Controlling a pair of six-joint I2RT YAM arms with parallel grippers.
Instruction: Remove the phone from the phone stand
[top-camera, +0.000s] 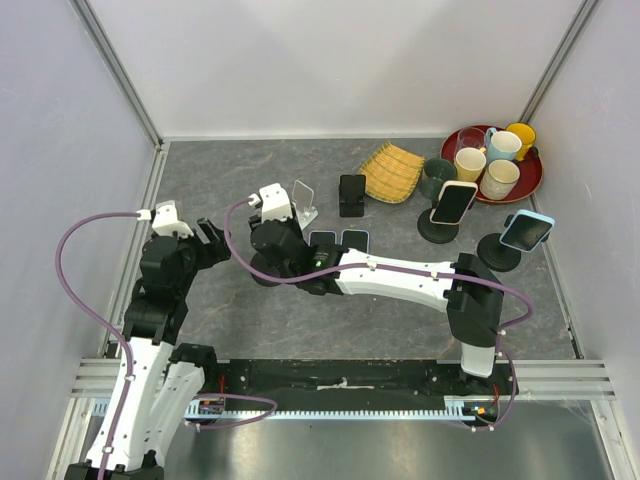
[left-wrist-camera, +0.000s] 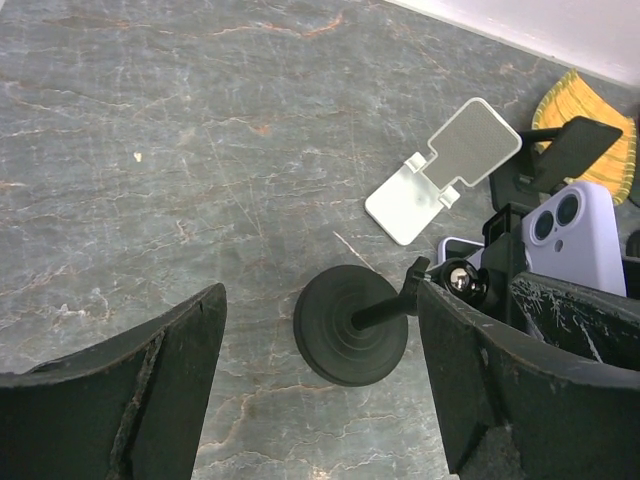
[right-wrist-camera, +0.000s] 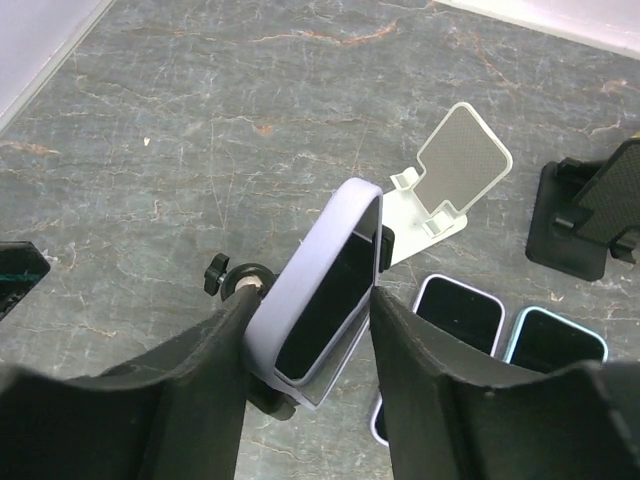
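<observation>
A lavender phone (right-wrist-camera: 315, 290) sits tilted in a black phone stand (left-wrist-camera: 350, 325) with a round base and a ball joint (right-wrist-camera: 240, 280). My right gripper (right-wrist-camera: 312, 300) comes down over it, with one finger at the phone's back and the other at its screen side. The left wrist view shows the phone's back and camera lenses (left-wrist-camera: 570, 235) behind the stand's clamp. My left gripper (left-wrist-camera: 320, 300) hangs open well above the stand's base, holding nothing, its right finger (left-wrist-camera: 480, 370) close beside the stem. From above, the two grippers (top-camera: 212, 238) (top-camera: 270, 240) are side by side at centre left.
An empty white folding stand (top-camera: 303, 200) is just behind. Two phones (right-wrist-camera: 458, 312) (right-wrist-camera: 555, 340) lie flat to its right, near an empty black stand (top-camera: 351, 195). Farther right are a yellow mat (top-camera: 392, 170), two more phones on stands (top-camera: 452, 205) (top-camera: 525, 232) and a red tray (top-camera: 535, 180) of mugs.
</observation>
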